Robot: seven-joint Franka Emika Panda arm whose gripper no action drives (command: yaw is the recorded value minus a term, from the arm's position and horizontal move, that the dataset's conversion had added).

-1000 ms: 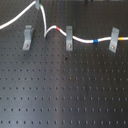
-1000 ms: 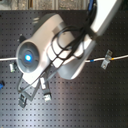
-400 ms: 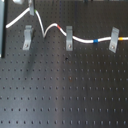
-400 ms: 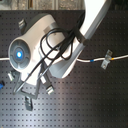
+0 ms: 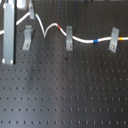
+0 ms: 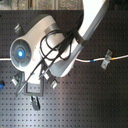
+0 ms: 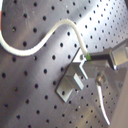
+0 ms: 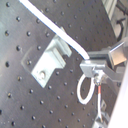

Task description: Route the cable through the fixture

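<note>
Three gray clip brackets stand in a row on the black perforated table (image 5: 65, 95) in the first exterior view. The white cable (image 5: 92, 41) runs along that row: it lies across the middle bracket (image 5: 69, 39) and the bracket at the first exterior view's right (image 5: 114, 41), and arches up in a loop between the middle one and the fixture (image 5: 27, 37) at the first exterior view's left. A blue band marks the cable between the middle and right brackets. In both wrist views the tool (image 7: 86, 58) is pinched on the cable just beside the fixture's (image 8: 49, 61) forked top. The robot arm (image 6: 47, 50) hides that spot in the second exterior view.
</note>
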